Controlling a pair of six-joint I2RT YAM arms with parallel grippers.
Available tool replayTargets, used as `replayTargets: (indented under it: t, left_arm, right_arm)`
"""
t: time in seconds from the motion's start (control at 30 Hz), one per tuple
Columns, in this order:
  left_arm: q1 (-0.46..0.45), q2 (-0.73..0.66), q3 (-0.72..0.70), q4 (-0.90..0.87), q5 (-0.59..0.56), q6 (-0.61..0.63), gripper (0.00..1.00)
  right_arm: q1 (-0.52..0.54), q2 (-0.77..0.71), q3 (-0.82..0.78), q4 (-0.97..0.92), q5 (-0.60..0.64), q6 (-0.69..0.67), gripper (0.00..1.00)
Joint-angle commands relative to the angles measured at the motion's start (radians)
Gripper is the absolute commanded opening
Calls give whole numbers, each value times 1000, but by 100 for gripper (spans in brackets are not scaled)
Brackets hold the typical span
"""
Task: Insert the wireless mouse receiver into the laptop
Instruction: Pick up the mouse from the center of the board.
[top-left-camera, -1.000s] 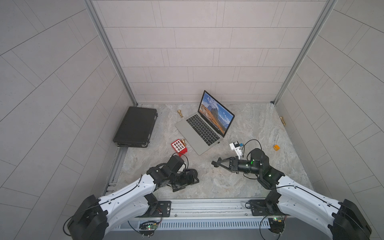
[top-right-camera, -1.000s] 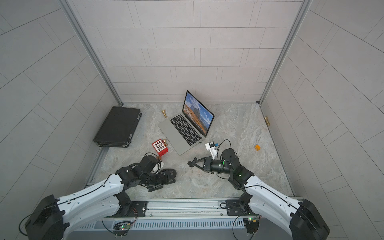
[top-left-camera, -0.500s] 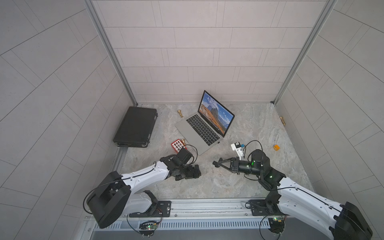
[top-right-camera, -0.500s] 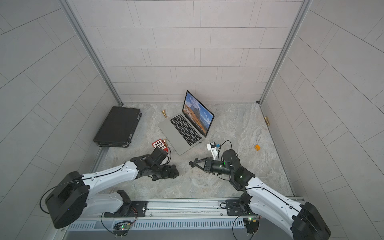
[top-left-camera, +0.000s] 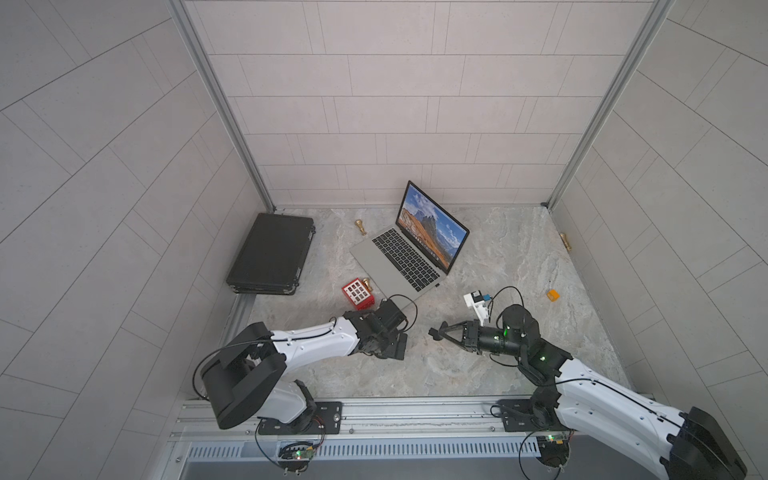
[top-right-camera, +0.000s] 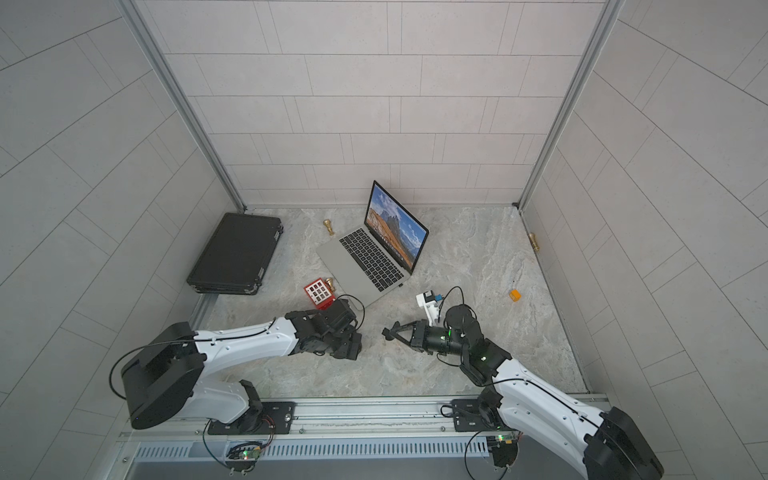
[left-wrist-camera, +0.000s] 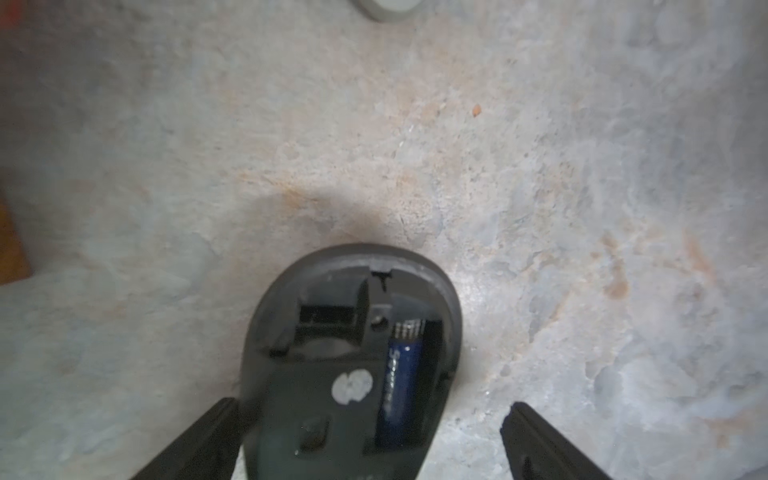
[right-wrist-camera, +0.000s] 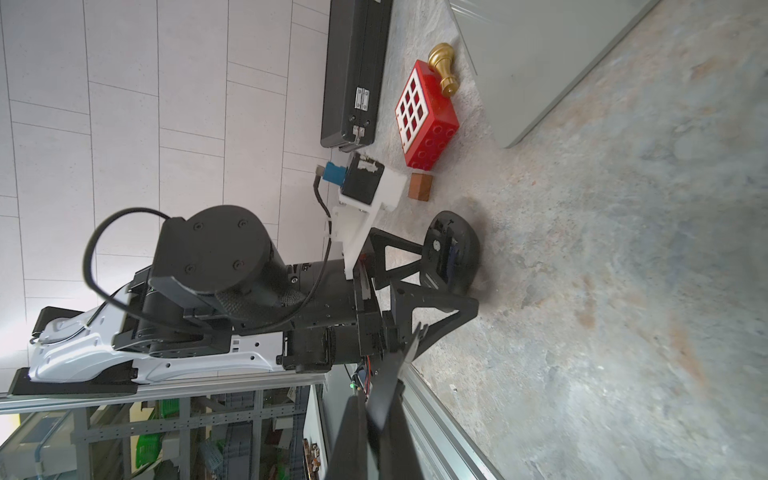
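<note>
mouse (left-wrist-camera: 353, 365) blurred, cut off by frame edge; laptop (right-wrist-camera: 540, 62) mostly cropped; receiver too small to see

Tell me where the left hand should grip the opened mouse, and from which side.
Grip the mouse across its two long curved flanks, about mid-length, coming straight down from above. It lies flat with its open compartment and blue battery facing up, so the top offers no hold. Its narrow width fits between the open fingers of the left hand, which straddle it.
</note>
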Motion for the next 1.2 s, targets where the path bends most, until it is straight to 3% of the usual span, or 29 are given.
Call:
replayTargets:
  t: [0.0,0.33,0.53,0.77,1.17]
  left_arm:
    - [-43,26,14,-68,-113,15,96]
    - [-131,62,3,-72,-224,72,77]
    - [-217,65,-12,20,-227,198,52]
    - [-283,39,-100,300,48,459,47]
    - [-290,83,-103,349,169,643,39]
  right_arm:
    - [-4,-17,-17,6,16,-14,0]
    - [-15,-31,-34,-7,13,-23,0]
    - [-62,-3,37,-211,-55,-133,0]
    - [-98,91,79,-319,-225,-274,0]
    - [-80,264,101,-294,-386,-429,0]
